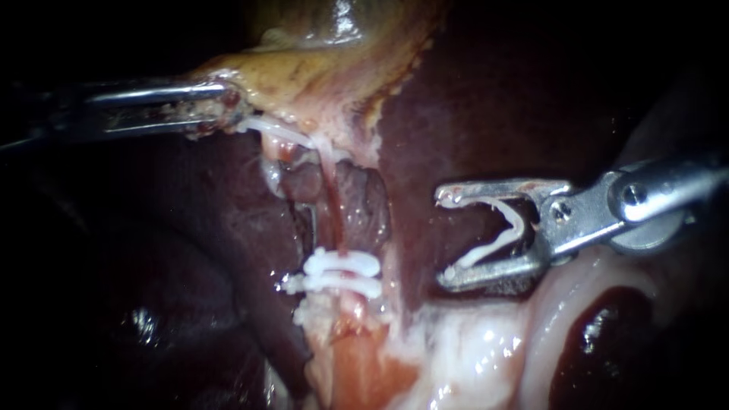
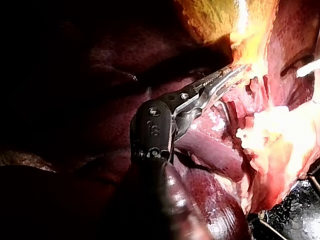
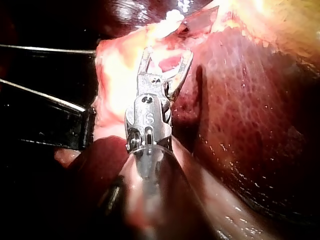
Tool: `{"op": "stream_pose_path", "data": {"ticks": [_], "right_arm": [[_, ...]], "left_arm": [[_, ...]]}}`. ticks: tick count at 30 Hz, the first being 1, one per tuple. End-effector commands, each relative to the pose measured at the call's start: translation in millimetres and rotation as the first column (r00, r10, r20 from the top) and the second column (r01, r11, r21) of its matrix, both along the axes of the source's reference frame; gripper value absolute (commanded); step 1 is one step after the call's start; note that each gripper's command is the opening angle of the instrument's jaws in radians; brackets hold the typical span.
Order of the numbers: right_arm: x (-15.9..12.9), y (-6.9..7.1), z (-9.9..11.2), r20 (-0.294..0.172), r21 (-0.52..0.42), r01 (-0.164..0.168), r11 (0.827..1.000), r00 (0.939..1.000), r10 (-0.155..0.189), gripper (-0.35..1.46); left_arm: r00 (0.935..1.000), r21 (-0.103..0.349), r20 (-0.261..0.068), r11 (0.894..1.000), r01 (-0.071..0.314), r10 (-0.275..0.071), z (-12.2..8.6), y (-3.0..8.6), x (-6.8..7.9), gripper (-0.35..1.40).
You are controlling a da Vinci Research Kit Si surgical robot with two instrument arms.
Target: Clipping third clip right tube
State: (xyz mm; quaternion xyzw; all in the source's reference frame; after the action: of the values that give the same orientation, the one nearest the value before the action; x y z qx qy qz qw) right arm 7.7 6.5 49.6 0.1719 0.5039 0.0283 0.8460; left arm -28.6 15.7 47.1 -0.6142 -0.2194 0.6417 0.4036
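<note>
Endoscope view: left instrument (image 1: pixel 226 106) in from the left, jaws clenched on the yellowish lower edge of the gallbladder (image 1: pixel 319 68), pale strands stretched from that grip down toward the tube (image 1: pixel 332 201). Thin, reddish tube, running downward between dark lobes of liver (image 1: pixel 471 114). Across its lower end, two white clips (image 1: pixel 342 273) side by side, nearly touching each other, just above pale fatty tissue (image 1: pixel 471 342). Cannot tell whether this is the left or the right tube. To the right, well apart from the tube, right instrument (image 1: pixel 443 237) over the liver, jaws spread wide yet grasping a V-shaped clip (image 1: pixel 501 228), one leg seated along each jaw, open mouth facing the tube. Left wrist view: left instrument (image 2: pixel 235 72) with slim jaws close together, tips buried in bright yellow tissue at the gallbladder's edge. Right wrist view: right instrument (image 3: pixel 167 52) with jaws parted, pale tissue just ahead of them and liver alongside; clip between them hard to make out from here.
</note>
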Motion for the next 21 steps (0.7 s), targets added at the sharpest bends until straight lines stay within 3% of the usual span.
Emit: {"op": "stream_pose_path", "data": {"ticks": [1, 10, 21], "right_arm": [[0.0, 0.0, 0.0, 0.0, 0.0, 0.0, 1.0, 1.0, 0.0, 0.5], [1.8, 0.3, 0.1, 0.008, 0.038, -0.014, 0.999, 0.9999, 0.014, 0.5], [6.7, 0.6, 2.1, 0.042, 0.203, -0.092, 0.975, 0.9954, 0.085, 0.5]], "left_arm": [[1.0, -0.008, 0.002, 1.0, 0.003, -0.003, -0.1, 0.2, 0.2, -0.35], [1.0, -0.007, 0.006, 1.0, 0.008, -0.008, -0.3, 0.5, 0.6, -0.35], [0.9999, -0.008, 0.004, 1.0, 0.01, -0.01, -0.2, 0.4, 0.3, -0.35]]}}
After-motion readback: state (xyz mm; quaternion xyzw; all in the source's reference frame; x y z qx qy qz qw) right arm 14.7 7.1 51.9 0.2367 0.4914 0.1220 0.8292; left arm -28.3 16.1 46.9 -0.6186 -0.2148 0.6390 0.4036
